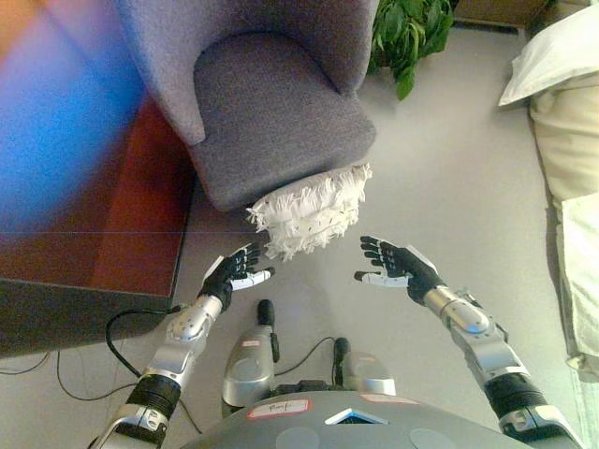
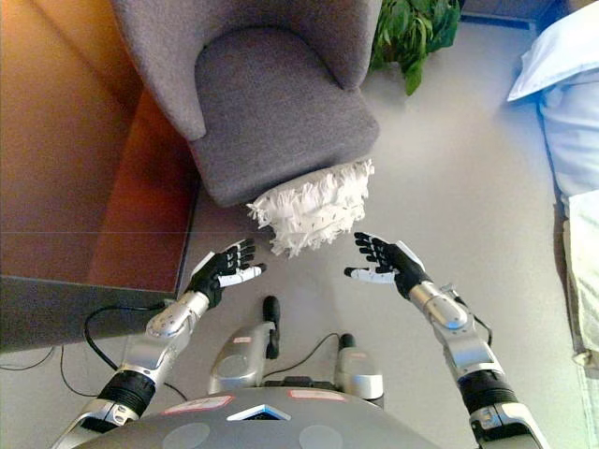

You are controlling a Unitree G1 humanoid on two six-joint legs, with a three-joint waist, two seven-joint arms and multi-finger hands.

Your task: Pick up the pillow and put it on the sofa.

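In the left eye view, a white pillow with a shaggy, fringed cover lies on the pale grey floor at the centre of the frame, pressed against the front edge of a grey fabric armchair that fills the upper middle. The left hand reaches up from the lower left on a bent silver-grey arm, palm turned inward, its fingers spread and nearly straight, the tips just beside the pillow's lower left corner; whether they touch it cannot be told. The right hand comes in from the lower right, palm facing left, fingers spread wide and holding nothing, a little apart from the pillow's right end. A dark reddish-brown wooden cabinet takes the left side, a green leafy plant stands at the top right of the chair, and a cream sofa with a white cushion runs down the right edge.

In the right eye view the layout is the same. The left hand sits clear of the pillow, a strip of floor showing between them, fingers splayed. The right hand is likewise wide, below and right of the pillow, the two palms facing one another across the gap. The sofa shows at the right edge, well apart from the pillow.
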